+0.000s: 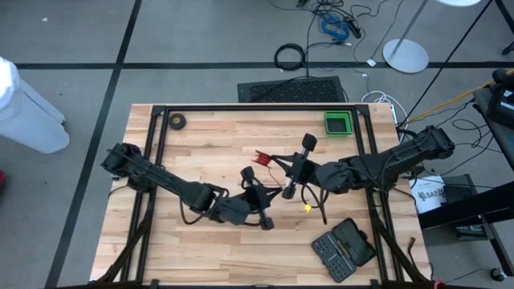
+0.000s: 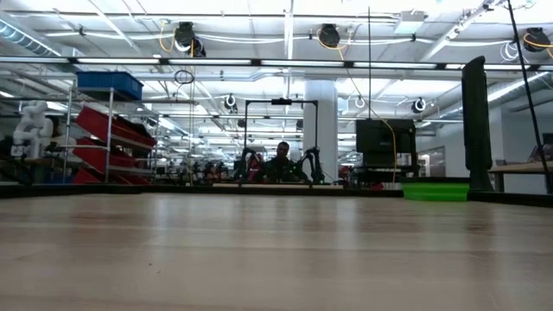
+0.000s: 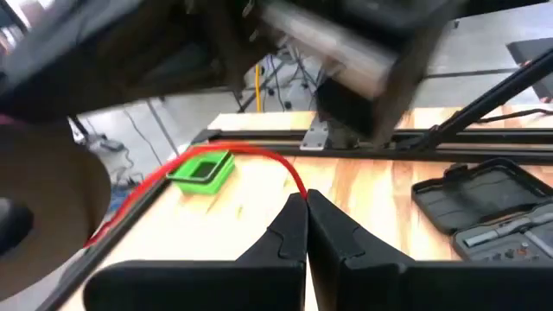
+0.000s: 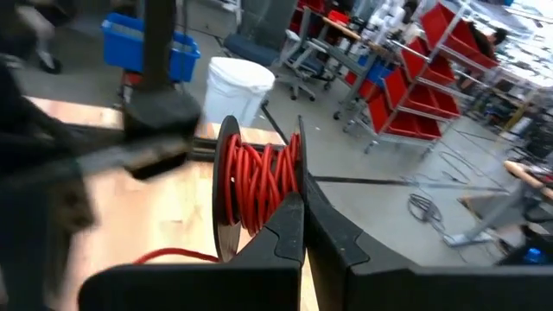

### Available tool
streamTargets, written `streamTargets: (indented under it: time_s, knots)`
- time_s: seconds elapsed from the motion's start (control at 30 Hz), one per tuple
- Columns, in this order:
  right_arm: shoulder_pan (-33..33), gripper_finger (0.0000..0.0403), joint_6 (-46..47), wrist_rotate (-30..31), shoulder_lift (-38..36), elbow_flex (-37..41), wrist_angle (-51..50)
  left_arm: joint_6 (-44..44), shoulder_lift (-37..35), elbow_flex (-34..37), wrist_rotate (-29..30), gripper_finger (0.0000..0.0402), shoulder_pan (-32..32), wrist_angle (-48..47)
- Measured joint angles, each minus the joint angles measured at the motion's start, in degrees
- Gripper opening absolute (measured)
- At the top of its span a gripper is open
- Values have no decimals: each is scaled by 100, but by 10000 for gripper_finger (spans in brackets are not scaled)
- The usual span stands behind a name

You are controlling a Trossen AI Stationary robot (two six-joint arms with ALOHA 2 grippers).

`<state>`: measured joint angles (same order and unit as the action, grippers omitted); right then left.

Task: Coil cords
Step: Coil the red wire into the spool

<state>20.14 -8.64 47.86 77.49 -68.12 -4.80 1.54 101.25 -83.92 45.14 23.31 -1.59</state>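
Mid-table, we saw the left gripper pinched shut on the red cord and the right gripper clamped on the reel.

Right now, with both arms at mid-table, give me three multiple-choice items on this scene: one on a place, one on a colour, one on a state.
1. Where does the green tray sit?
A. near the table's far edge, on the right arm's side
B. at the near left corner
C. on the floor

2. What colour is the cord wound on the reel?
A. blue
B. red
C. yellow

3. How does the left pincer stand?
A. wide open
B. shut on the cord
C. shut on the black tool case

Answers:
1 A, the high view shows it by the far rail.
2 B, the right wrist view shows red turns.
3 B, the left wrist view shows red cord entering the closed tips.
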Motion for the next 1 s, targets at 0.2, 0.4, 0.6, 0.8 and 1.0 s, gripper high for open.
streamTargets:
  time_s: [0.2,0.4,0.6,0.8,1.0]
  knots:
    - [69,0,67,-245,-2,-153,-8,118,0,0,-342,1,-189,-87]
    - [125,0,164,-208,-2,-196,-15,145,2,2,-872,1,-320,-5]
    - [125,0,160,-268,-2,-199,-210,132,4,4,-1342,1,-268,273]
    - [120,0,157,-339,-2,-201,-439,65,13,-134,-1389,1,-140,299]
    - [114,0,158,-397,-9,-201,-439,61,15,-442,-1386,1,-183,-285]
